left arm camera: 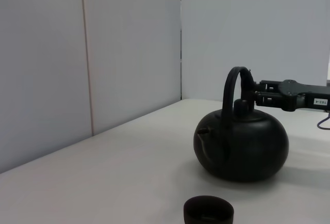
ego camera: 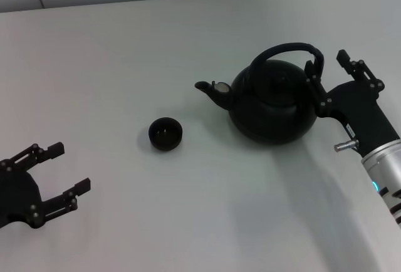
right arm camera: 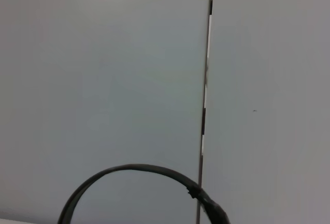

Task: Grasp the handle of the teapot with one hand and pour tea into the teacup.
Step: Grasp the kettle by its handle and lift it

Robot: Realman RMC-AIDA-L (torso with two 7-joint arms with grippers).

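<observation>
The matte-black teapot [ego camera: 272, 106] stands on the white table, right of centre, its spout pointing toward the small black teacup [ego camera: 165, 133]. Its arched handle [ego camera: 288, 50] rises over the lid. My right gripper [ego camera: 326, 61] is open at the handle's right end, one finger on each side of the hoop, and is closing on it. The left wrist view shows the teapot [left arm camera: 242, 146], the handle [left arm camera: 231, 87], the right gripper [left arm camera: 253, 93] level with the hoop, and the teacup [left arm camera: 209, 211]. The handle [right arm camera: 131, 171] arcs across the right wrist view. My left gripper [ego camera: 70, 167] rests open at the table's lower left.
The white table [ego camera: 125, 65] runs back to pale wall panels [left arm camera: 129, 48]. The right arm's silver forearm [ego camera: 385, 172] comes in from the lower right corner.
</observation>
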